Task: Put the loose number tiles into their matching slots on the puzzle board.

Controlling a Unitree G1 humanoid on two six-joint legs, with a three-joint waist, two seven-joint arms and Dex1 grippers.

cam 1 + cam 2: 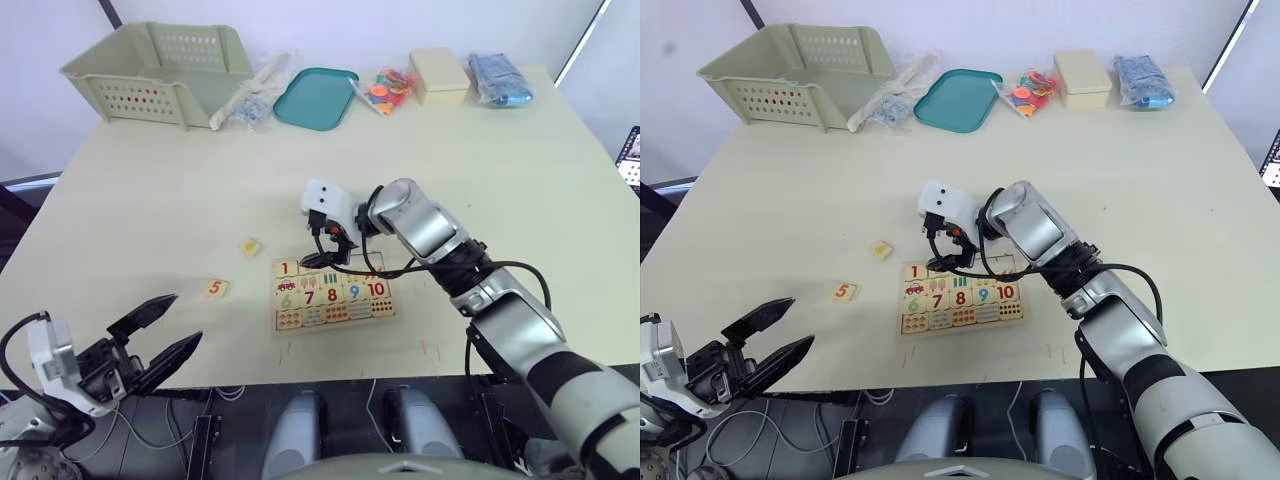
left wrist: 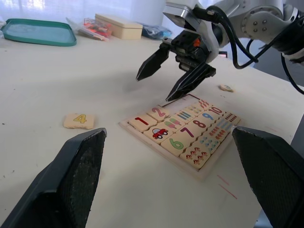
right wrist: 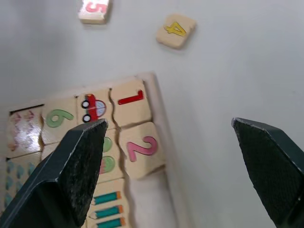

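- Puzzle board [image 1: 333, 296] lies flat at the centre of your head view, on the pale surface [image 1: 150, 190], with numerals 6 to 10 along its middle row and counting pictures below.
- Your right gripper [image 1: 338, 249] hangs just over the board's top edge, fingers [image 2: 153, 64] spread apart and holding nothing.
- Below it in the right wrist view, the 1 tile [image 3: 129, 101] sits squarely in its slot at the board's corner, beside the red car picture.
- The 2 tile [image 3: 141, 149] lies next to the 1 tile, skewed and not squarely down in its slot.
- The 4 tile [image 1: 250, 246] lies loose on the surface, to the upper left of the board and apart from it.
- The 5 tile [image 1: 215, 288] lies loose farther left, level with the board's red car picture and well apart from it.
- Your left gripper [image 1: 158, 337] hovers at the lower left of the frame, near the surface's front edge, fingers wide apart and empty.
- Along the top of the frame you have a pale green basket [image 1: 160, 70], a teal tray [image 1: 315, 98], a bag of bright plastic pieces [image 1: 386, 88], a cream box [image 1: 439, 76] and a blue packet [image 1: 499, 79].
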